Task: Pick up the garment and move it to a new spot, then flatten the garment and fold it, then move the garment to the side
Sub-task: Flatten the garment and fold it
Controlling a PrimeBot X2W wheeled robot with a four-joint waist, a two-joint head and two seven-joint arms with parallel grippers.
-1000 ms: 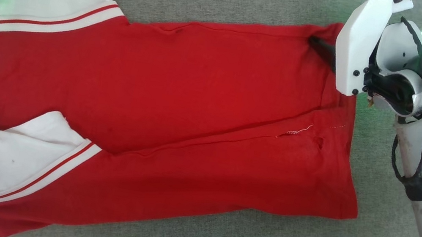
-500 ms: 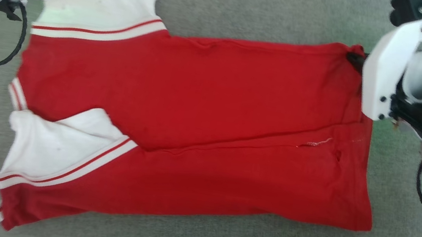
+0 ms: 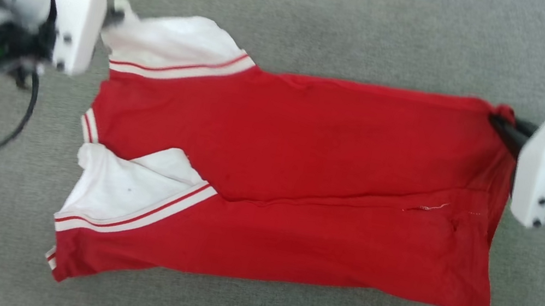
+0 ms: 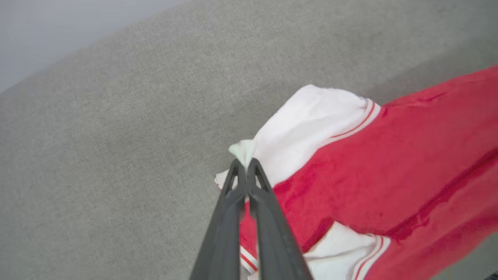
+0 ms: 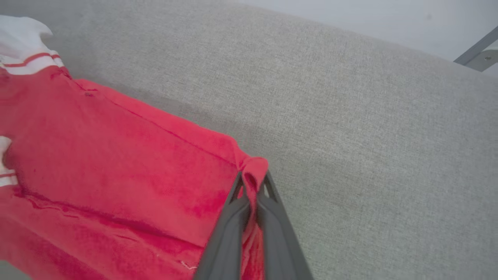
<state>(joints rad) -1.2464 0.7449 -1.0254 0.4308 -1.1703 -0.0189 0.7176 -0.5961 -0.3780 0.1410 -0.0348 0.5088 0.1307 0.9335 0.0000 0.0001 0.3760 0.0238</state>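
So here's where we are: the garment [image 3: 301, 180] lies stretched sideways across the grey fabric surface [image 3: 297, 7]. It's folded lengthwise, with 2 white sleeves on our left and the red hem on our right. Our left gripper [image 4: 244, 165] is pinched together on a small tuft of the far white sleeve [image 3: 174, 42]. Our right gripper [image 5: 253, 182] is clamped on the far hem corner [image 3: 501, 110], with red cloth bunched between its fingers.

What worries us is that both grips are tiny. The left one only has a bit of sleeve tip, so a hard tug could pull it free and drop that end in a heap. If the 2 arms pull unevenly, the garment skews or the folded layer slides open. The loose near sleeve [image 3: 128, 190] could also flop out and wrinkle.

Containers: we can't spot any bin or basket, just the garment on the fabric.
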